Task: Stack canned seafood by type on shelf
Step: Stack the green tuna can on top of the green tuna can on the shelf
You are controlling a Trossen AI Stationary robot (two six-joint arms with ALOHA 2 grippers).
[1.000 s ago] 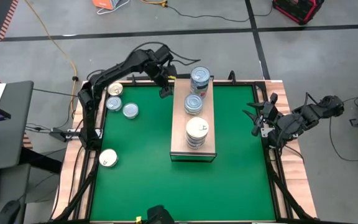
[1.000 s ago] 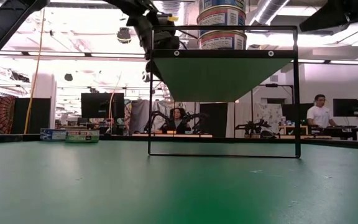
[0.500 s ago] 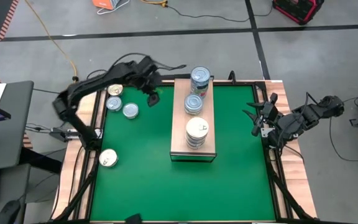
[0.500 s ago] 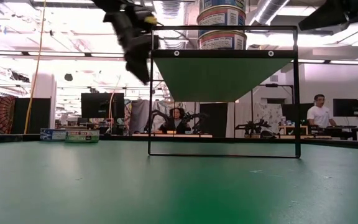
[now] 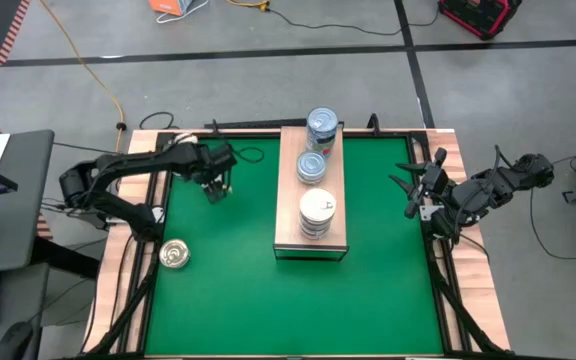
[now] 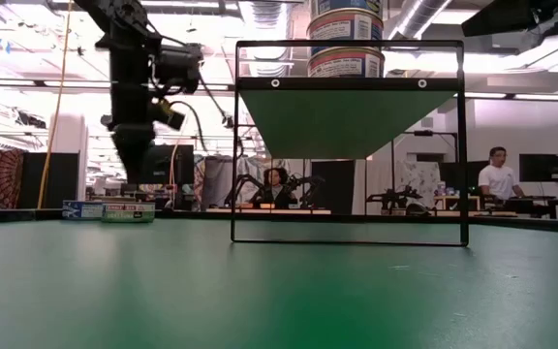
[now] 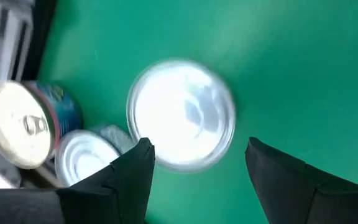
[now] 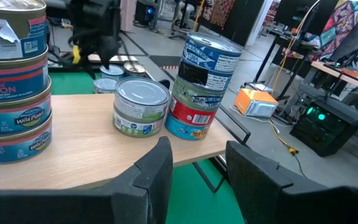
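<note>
Left gripper has swung from the shelf's far end to the cans at the counter's left edge.
Its jaws hang released above a silver-topped can. The shelf lies lengthwise from far edge toward near, carrying three stacks. Right gripper waits, jaws parted and empty, at the right edge.

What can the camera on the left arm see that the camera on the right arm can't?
Only the left wrist view shows up close the three loose cans lying on the green mat: a silver-topped can just ahead of the open left gripper, a gold-topped can and another silver can beside it.

Only the right wrist view shows the shelf with its stacks: the pink salmon stack, a stack of two cans and a blue-topped stack, past the open right gripper.

Both show green mat and cans of seafood.
</note>
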